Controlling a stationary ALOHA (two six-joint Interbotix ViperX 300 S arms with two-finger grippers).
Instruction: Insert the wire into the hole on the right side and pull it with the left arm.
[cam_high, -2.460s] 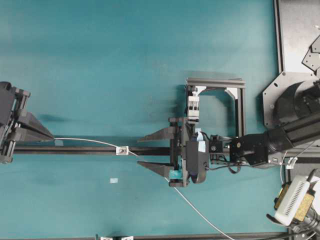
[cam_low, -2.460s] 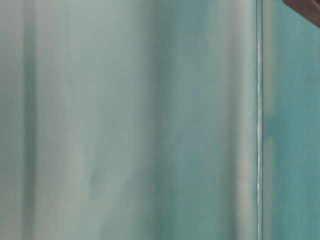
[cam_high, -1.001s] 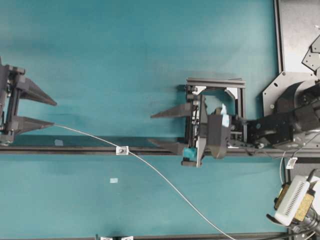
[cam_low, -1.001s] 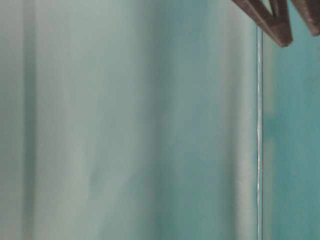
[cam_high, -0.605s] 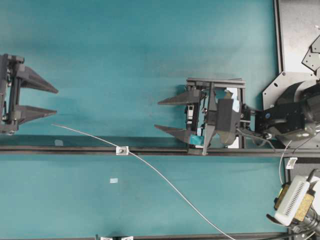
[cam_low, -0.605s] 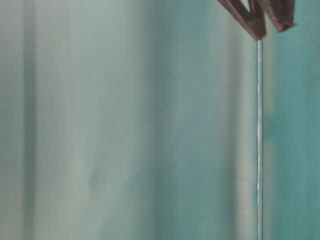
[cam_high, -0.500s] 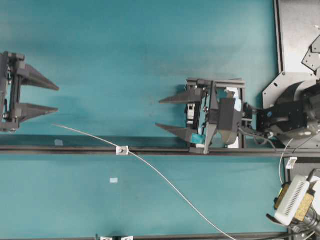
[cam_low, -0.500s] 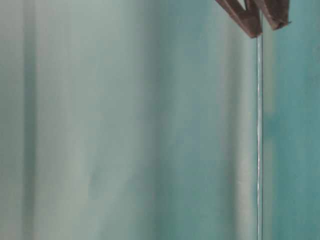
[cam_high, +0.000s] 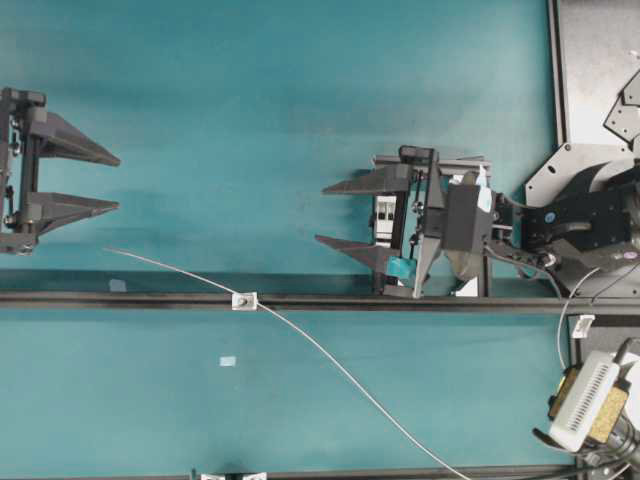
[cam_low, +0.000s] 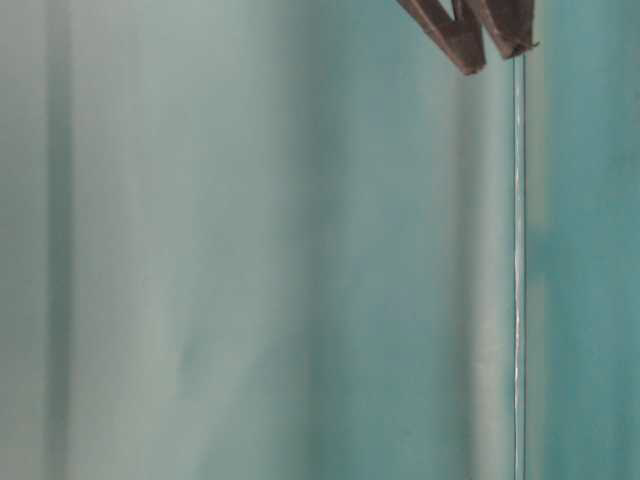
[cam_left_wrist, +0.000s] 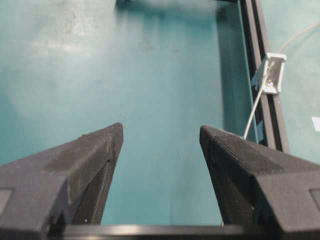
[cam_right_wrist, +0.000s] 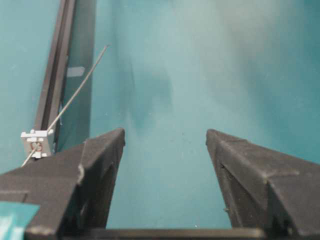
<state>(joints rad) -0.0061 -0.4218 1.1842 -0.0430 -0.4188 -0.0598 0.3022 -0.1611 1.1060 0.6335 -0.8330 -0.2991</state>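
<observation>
Your left jaws (cam_high: 115, 182) and right jaws (cam_high: 320, 213) both gape, grasping nothing. Beside each, apart, the wire (cam_high: 330, 362) lies threaded through the hole (cam_high: 243, 300) on the tabletop (cam_high: 250, 100). It looks light, springy, slippery; grip near its free end.

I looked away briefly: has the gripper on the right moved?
Yes. The right gripper lifted off the black rail and pulled back toward its base, jaws open.

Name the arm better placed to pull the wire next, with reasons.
Left. The wire already passes the fitting, and its free end lies just below the open left gripper; the right gripper is open, farther off.
</observation>
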